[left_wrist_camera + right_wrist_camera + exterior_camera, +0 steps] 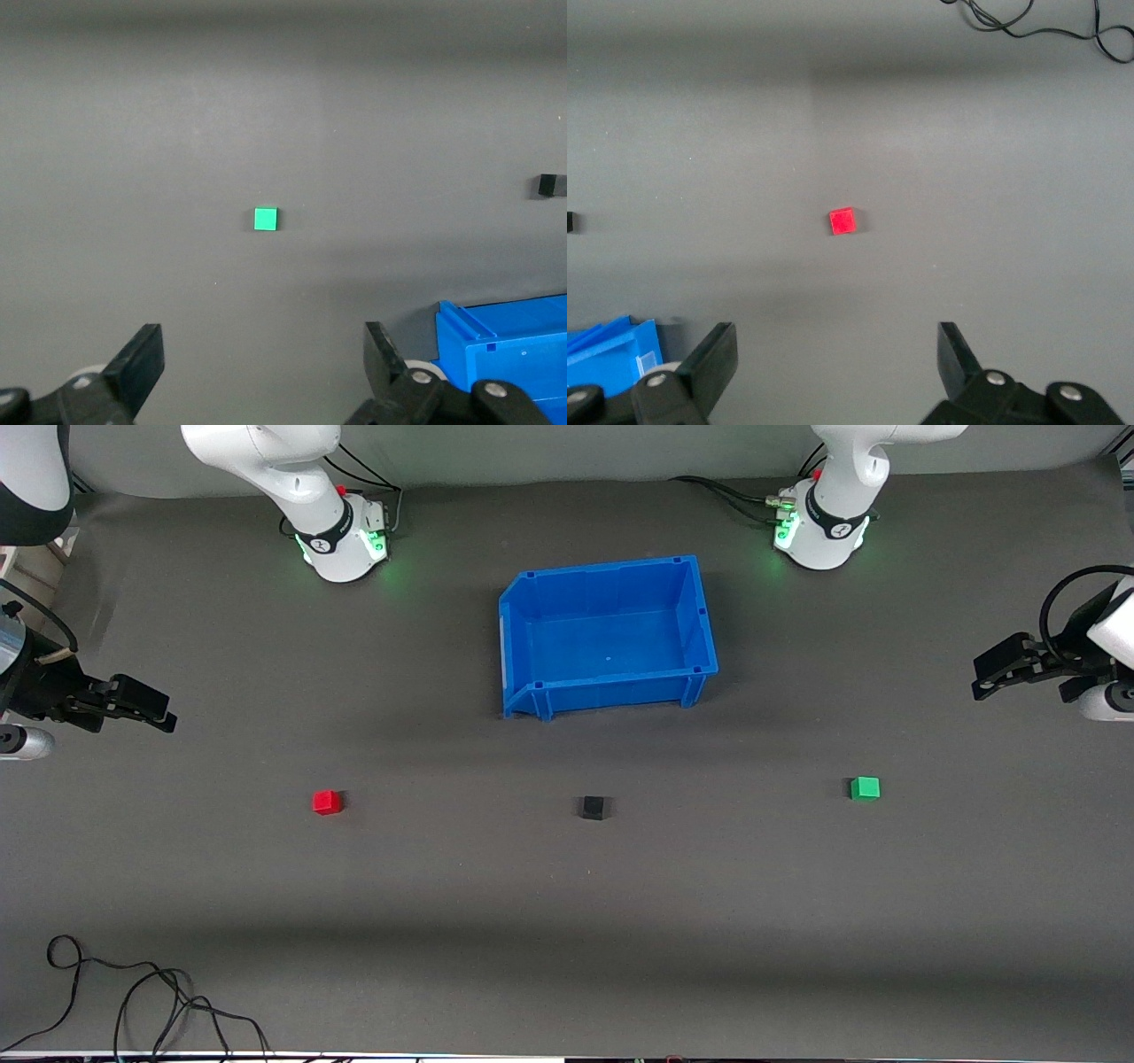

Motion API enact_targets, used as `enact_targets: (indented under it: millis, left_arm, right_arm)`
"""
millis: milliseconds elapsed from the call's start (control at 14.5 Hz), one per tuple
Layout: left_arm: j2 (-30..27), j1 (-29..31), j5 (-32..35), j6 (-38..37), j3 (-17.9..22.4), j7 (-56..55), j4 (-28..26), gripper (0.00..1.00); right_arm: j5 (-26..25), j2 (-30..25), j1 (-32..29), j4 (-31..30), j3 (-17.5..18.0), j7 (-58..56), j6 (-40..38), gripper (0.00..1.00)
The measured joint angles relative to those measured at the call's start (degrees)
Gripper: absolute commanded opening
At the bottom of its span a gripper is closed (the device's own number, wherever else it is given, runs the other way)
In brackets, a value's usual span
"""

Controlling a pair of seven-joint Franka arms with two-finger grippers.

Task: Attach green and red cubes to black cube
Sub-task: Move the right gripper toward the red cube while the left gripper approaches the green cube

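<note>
The red cube (326, 802) lies toward the right arm's end of the table, the green cube (865, 787) toward the left arm's end, and the black cube (593, 808) lies between them, all apart in a row. My right gripper (164, 713) is open and empty, up over the table at its own end; its wrist view shows the red cube (842, 220) and the black cube (570, 221) at the picture's edge. My left gripper (982, 677) is open and empty, up over its end; its wrist view shows the green cube (265, 219) and the black cube (547, 185).
An empty blue bin (611, 691) stands mid-table, farther from the front camera than the black cube; it also shows in the left wrist view (505, 345) and the right wrist view (611, 354). A loose black cable (133, 992) lies at the table's near edge, toward the right arm's end.
</note>
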Motion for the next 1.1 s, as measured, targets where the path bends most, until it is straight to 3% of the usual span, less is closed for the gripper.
enact_targets:
  millis: [552, 759, 897, 1103]
  left_arm:
    - [1.13, 3.33, -4.79, -3.5, 0.53, -35.69, -1.2, 1.0]
    - [2.47, 6.85, -9.55, -3.56, 0.61, -47.29, -1.54, 1.0]
    - [3.31, 9.04, -12.18, -3.42, 0.66, -52.91, -2.39, 1.0]
    - [3.86, 11.07, -14.41, -1.36, 0.7, -59.74, -5.34, 1.0]
  right_arm:
    - [0.0, 1.09, 0.03, -4.48, 0.02, 23.04, 0.69, 1.0]
    - [0.0, 2.05, 0.03, -9.96, 0.02, 25.12, 7.37, 0.94]
    - [0.08, 2.75, 0.04, -12.43, 0.05, 31.04, 10.01, 0.99]
    - [0.85, 3.12, 0.01, -16.73, 0.05, 37.26, 13.25, 0.98]
